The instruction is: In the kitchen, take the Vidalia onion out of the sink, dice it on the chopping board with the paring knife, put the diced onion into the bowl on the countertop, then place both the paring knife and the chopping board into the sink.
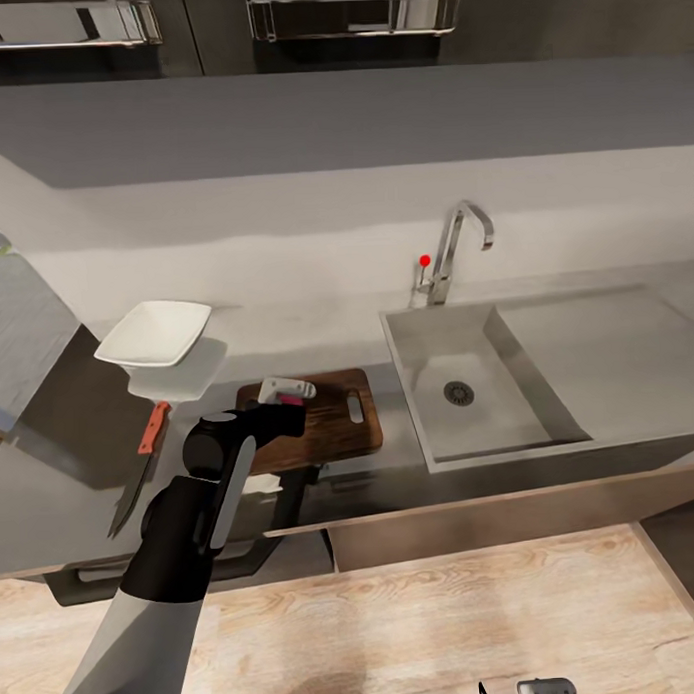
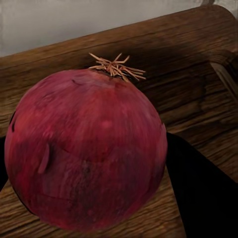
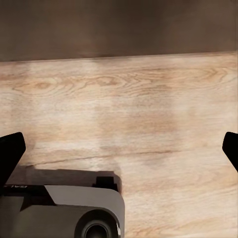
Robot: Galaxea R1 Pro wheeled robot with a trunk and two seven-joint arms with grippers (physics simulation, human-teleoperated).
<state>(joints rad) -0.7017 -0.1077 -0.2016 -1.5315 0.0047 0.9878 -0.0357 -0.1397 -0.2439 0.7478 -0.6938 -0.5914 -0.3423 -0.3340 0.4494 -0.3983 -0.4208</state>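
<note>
The left claw (image 1: 287,392) is hovering over the chopping board (image 1: 335,419) on the grey table (image 1: 316,328), gripping the Vidalia onion (image 2: 87,151), whose dark red skin and dry tuft are showing close up against the board's wood in the left wrist view. The paring knife (image 1: 139,464) is lying on the table just left of the arm, below the white bowl (image 1: 154,334), and the sink (image 1: 469,393) is sitting to the board's right. The right claw (image 3: 119,148) is hanging over the wooden floor (image 3: 139,109), its fingers spread wide and holding nothing.
</note>
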